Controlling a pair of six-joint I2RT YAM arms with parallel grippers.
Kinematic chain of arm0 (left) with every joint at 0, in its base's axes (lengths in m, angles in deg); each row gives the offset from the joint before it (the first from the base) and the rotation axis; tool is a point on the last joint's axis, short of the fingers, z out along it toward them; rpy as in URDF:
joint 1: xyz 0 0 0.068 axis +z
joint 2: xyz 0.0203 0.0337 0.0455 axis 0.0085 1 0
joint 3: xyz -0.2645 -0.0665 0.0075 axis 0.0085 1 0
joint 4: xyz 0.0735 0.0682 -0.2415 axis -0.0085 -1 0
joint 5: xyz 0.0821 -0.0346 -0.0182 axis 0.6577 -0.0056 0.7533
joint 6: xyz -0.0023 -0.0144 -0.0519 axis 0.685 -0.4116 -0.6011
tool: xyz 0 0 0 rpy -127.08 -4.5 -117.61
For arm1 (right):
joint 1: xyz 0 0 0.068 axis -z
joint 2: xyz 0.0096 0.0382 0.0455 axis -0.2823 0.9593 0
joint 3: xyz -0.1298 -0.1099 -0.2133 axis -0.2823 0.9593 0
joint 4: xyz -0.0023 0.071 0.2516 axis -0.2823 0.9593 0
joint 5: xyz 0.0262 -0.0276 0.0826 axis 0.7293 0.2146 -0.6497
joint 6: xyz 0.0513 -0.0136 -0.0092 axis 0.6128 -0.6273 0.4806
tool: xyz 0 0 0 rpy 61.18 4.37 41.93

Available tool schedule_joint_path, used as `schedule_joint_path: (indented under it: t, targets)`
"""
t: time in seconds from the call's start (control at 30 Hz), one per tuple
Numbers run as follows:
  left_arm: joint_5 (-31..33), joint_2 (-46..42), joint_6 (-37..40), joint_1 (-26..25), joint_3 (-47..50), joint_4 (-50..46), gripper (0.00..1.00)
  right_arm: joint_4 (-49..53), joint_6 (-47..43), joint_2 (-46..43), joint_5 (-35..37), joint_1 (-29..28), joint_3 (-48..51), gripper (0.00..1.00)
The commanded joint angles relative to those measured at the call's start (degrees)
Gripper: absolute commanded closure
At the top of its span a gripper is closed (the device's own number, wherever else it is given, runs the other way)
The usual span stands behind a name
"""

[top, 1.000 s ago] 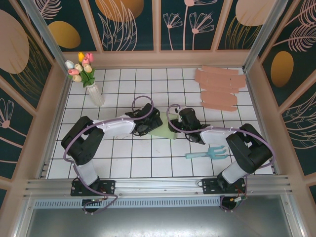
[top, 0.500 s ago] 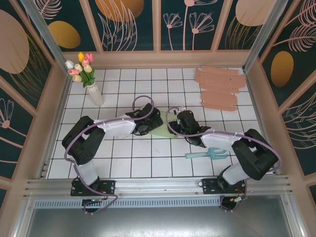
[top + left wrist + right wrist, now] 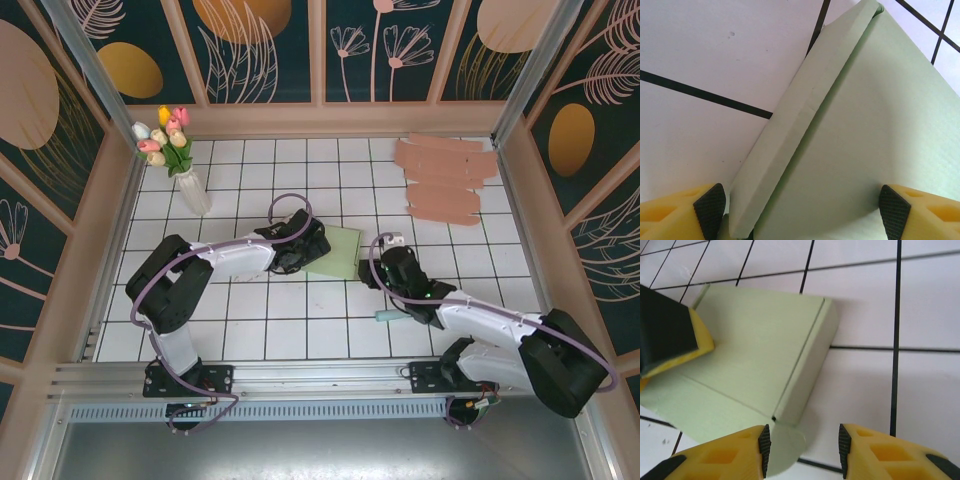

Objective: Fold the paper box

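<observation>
Straddling the paper box (image 3: 340, 252), the left gripper (image 3: 802, 207) had its jaws spread wide; the right gripper (image 3: 804, 442), just beside the box, hung parted around nothing.

1. The table (image 3: 260, 330) is a white surface ruled into square tiles by black lines.
2. A pale green paper box (image 3: 338, 252) lies flat near the middle, with a narrow flap folded along one edge.
3. A vase of tulips (image 3: 190, 188) stands near the far left corner.
4. Flat pink pieces (image 3: 445, 180) lie overlapping near the far right corner.
5. A teal tool (image 3: 384, 315), mostly hidden, lies nearer the front, right of centre.
</observation>
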Motion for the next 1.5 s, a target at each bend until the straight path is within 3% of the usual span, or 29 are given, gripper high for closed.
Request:
schedule_joint_path:
  t: [0.0,0.27,0.7,0.97,1.47]
  targets:
    - [1.6,1.9,-0.5,-0.2,1.3,-1.4,0.18,-3.3,4.9,-1.2,-2.2,-1.7,2.2,0.57]
    - [1.5,1.8,-0.7,-0.2,1.6,-1.3,0.18,-9.9,7.8,2.3,-6.7,-3.4,2.7,0.59]
    - [1.8,1.7,-0.4,-0.2,1.5,-1.6,0.18,-14.3,8.3,12.6,-4.9,-5.1,-0.1,0.58]
    - [1.5,2.4,-0.2,-0.2,1.5,-1.3,0.18,-15.4,8.6,13.9,-4.2,-5.1,-1.4,0.56]
    - [1.7,2.8,-0.1,-0.2,1.3,-1.5,0.18,-14.6,5.5,15.4,-1.6,-5.1,-1.1,0.65]
